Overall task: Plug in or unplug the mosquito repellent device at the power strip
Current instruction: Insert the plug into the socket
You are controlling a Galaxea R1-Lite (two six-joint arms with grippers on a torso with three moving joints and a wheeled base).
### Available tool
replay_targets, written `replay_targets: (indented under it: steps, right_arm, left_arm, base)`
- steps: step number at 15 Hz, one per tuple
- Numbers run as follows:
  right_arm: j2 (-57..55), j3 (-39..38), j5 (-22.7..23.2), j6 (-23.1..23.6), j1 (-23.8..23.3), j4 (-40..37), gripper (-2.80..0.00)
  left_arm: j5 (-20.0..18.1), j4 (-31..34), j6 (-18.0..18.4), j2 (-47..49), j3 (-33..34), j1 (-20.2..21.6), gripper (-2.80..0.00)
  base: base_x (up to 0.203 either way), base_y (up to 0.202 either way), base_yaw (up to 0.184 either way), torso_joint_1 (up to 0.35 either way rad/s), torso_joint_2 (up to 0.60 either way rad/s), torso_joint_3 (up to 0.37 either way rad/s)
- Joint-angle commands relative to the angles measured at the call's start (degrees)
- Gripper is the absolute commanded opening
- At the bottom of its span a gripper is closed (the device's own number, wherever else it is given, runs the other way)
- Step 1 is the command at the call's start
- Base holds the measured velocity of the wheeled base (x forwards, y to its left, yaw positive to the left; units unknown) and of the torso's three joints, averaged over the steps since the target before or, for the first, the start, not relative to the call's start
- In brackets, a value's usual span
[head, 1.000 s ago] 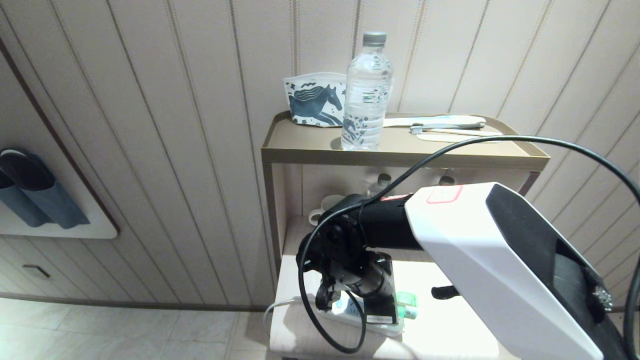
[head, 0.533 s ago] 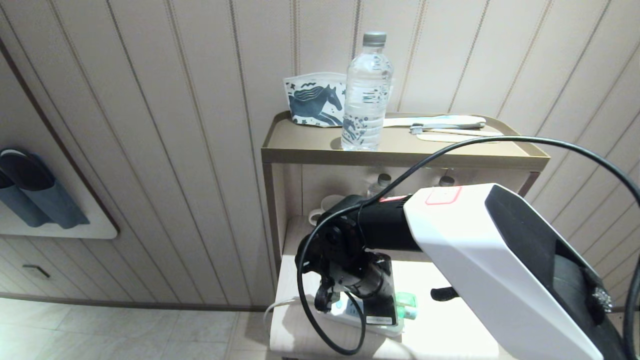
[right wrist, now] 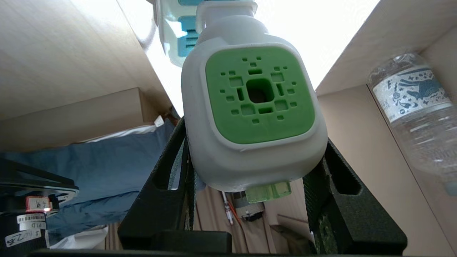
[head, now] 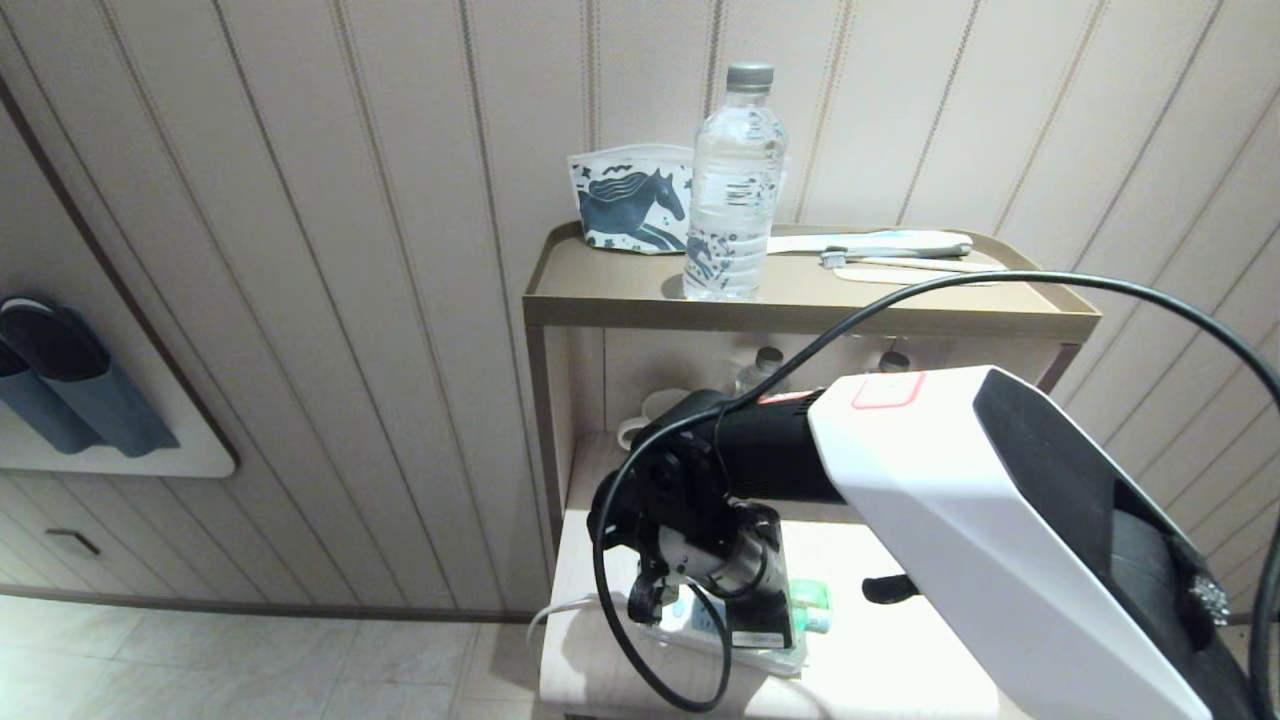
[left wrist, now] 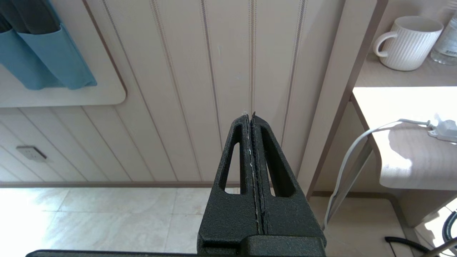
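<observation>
The mosquito repellent device (right wrist: 250,107) fills the right wrist view: a white rounded head with a green perforated face and a bit of green bottle below. My right gripper (right wrist: 254,135) is shut on it, one black finger pressed on each side of the head. The device's far end meets the power strip (right wrist: 171,32), white with light-blue socket faces; the prongs are hidden. In the head view the right arm covers most of this, leaving a green edge of the device (head: 812,600) and the power strip (head: 775,660) on the lower shelf. My left gripper (left wrist: 250,116) hangs shut and empty, facing the wall panelling.
On the shelf unit's top tray (head: 800,310) stand a clear water bottle (head: 733,190), a horse-print pouch (head: 630,210) and a toothbrush (head: 890,250). A white mug (left wrist: 407,43) and another water bottle (right wrist: 417,114) stand on the lower shelf. The strip's white cord (left wrist: 357,157) hangs over the shelf's side.
</observation>
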State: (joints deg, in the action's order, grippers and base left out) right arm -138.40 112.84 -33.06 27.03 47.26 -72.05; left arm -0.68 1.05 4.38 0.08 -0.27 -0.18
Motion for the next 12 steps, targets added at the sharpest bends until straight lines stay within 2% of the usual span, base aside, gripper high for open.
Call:
replay_targets:
  steps: [1,12]
  right_arm:
    - [0.24,0.02,-0.34,0.12,0.02,-0.46,-2.8]
    - [-0.61,-0.07,-0.16,-0.66,0.9,-2.22,-2.8]
  left_arm:
    - [-0.02,0.01,0.02,0.0,0.0,0.01,-2.8]
    - [-0.02,0.01,0.02,0.0,0.0,0.01,-2.8]
  base:
    - [0.0,0.0,0.0,0.0,0.0,0.0]
    - [0.0,0.0,0.0,0.0,0.0,0.0]
